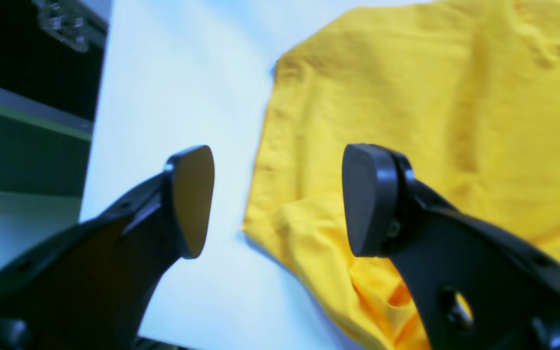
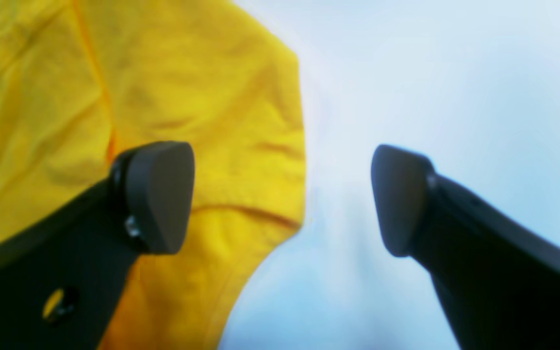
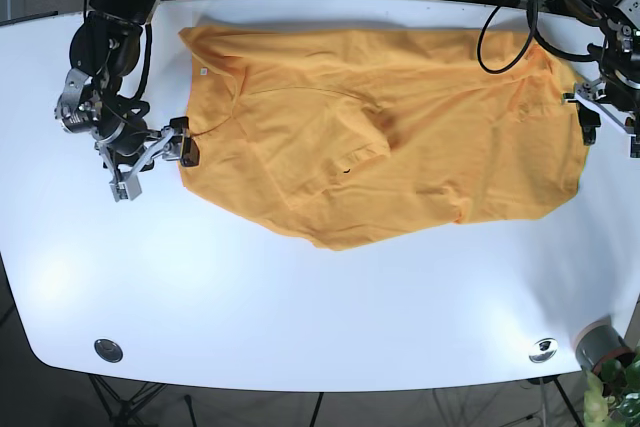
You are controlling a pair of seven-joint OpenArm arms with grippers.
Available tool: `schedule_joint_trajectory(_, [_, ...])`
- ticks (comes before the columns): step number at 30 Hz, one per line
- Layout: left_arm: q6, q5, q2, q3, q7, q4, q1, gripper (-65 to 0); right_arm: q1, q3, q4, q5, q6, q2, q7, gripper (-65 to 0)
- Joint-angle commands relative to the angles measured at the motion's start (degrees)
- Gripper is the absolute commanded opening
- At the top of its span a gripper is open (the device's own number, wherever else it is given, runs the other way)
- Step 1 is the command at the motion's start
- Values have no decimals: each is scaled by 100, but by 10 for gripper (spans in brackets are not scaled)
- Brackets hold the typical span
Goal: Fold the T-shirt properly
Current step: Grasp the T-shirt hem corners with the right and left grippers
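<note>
— Where are we seeing the T-shirt [image 3: 385, 137] lying?

— It is lying crumpled across the far half of the white table [image 3: 300, 297].

— And our grippers?

— The right gripper [image 2: 282, 197] is gaping wide and the left gripper [image 1: 277, 199] is partly open, gripping nothing, each straddling an opposite shirt edge.

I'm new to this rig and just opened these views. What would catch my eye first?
A big yellow T-shirt lies spread and rumpled across the far half of the white table. One gripper sits at each end of it, jaws open: the right gripper straddles one cloth edge, and the left gripper straddles the opposite edge.
</note>
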Motion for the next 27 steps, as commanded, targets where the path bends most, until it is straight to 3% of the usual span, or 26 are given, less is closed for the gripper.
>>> schedule_joint_trajectory(1, [-1, 87, -97, -10, -131, 85, -50, -260, 171, 0, -260, -63, 33, 50, 342, -119])
schedule_joint_trajectory(7, [-1, 140, -124, 87, -140, -73, -200, -260, 224, -9, -699, -133, 33, 24, 509, -119])
schedule_joint_trajectory(19, [-1, 571, -291, -107, -140, -829, -806, -254, -14, -396, -629, -115, -3, -310, 527, -125])
schedule_joint_trajectory(23, [-1, 579, -370, -107, -281, -1199, -1026, -254, 13, -396, -655, -142, -11, -354, 527, -238])
schedule_joint_trajectory(27, [-1, 659, -387, -107, -703, -1568, -1167, -254, 13, -501, -647, -142, -11, -372, 518, -412])
